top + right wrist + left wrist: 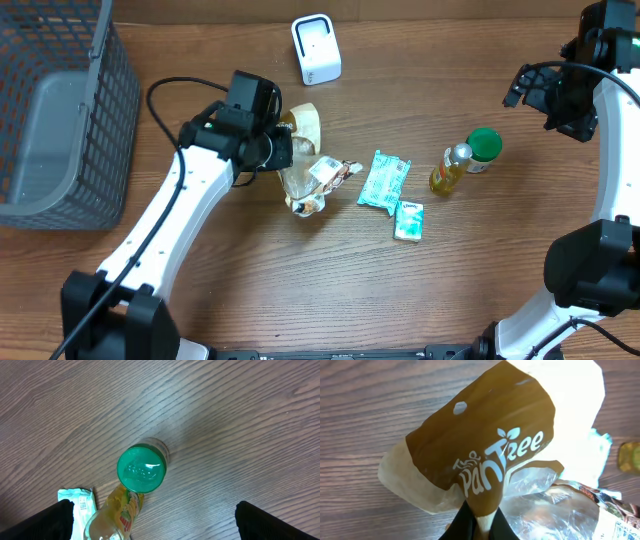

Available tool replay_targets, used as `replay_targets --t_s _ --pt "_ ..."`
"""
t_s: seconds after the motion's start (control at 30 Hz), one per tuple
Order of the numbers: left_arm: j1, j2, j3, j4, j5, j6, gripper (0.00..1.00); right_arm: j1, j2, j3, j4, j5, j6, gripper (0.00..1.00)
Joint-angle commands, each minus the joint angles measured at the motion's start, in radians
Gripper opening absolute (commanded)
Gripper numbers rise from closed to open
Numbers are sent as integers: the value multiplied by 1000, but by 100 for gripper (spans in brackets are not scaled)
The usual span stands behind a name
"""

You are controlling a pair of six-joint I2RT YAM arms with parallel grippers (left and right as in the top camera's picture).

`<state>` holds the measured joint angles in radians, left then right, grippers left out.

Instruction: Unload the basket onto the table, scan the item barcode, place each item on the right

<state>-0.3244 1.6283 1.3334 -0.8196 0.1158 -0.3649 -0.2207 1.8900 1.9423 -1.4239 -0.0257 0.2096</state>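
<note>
While the left gripper (479, 519) is clamping down on a thin brown fold of the bag (485, 445), the rest of the bag is sprawling out past the fingertips and, as far as I can tell, resting on the table (365, 405). So it's pinching the bag by one floppy edge, not by the body.

The scanner (316, 48) is standing farther out beyond the bag, well apart from the gripper. I'm seeing a barcode label on the bag's visible side.

What I'm worrying about:
- That fold is looking really thin. If the arm is lifting quickly, the paper could be sliding out of the jaws or tearing.
- The bag is soft, so it's probably going to be drooping and twisting, leaving the barcode pointing away from the scanner.
- The clear part of the bag is just to the side of the gripper. It might be getting dragged along.

Meanwhile the right gripper (160, 522) is gaping wide and holding nothing, hovering straight over a green-lidded jar (141, 470), with a bottle (117, 515) standing just beside it. If it's dropping carelessly, it's knocking both.
</note>
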Motion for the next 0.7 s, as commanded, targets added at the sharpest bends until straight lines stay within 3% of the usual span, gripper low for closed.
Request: replay_targets --t_s 0.0,0.53,0.67 --pt "5 -23 6 -5 -14 -55 4 0 -16 0 4 6 6 100" --pt "5 -21 6 -59 -17 -71 4 0 -16 0 4 6 6 100" --pt "5 -20 5 -78 -74 -165 4 0 -16 0 4 6 6 100"
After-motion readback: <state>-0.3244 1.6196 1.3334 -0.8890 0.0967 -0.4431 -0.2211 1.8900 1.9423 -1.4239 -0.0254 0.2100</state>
